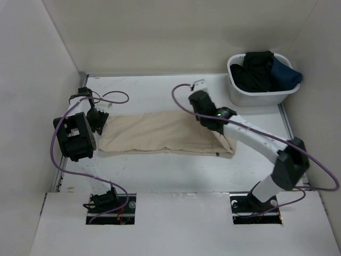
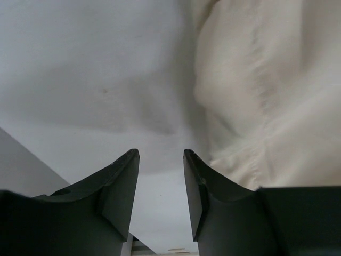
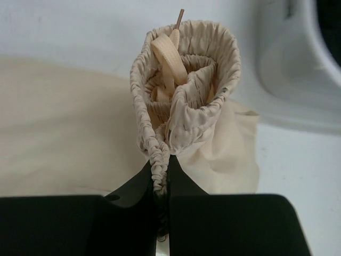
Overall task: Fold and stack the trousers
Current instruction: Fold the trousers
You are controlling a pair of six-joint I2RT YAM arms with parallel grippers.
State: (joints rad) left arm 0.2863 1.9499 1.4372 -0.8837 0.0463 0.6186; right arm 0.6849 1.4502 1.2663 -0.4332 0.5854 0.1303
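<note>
Right tool (image 3: 162,170) clamps the trousers' (image 1: 154,133) gathered waistband (image 3: 186,90), a firm hold on cloth that looks limp and light; left tool (image 2: 161,160) gapes empty beside their other end.

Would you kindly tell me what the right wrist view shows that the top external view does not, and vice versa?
Only the right wrist view: the gathered waistband, bunched upright with its drawstring poking out, pinched in the shut right gripper. Only the top external view: the left gripper at the trousers' other end, and dark garments in the tub. Both: the beige trousers lying on the white table, and the white tub.
</note>
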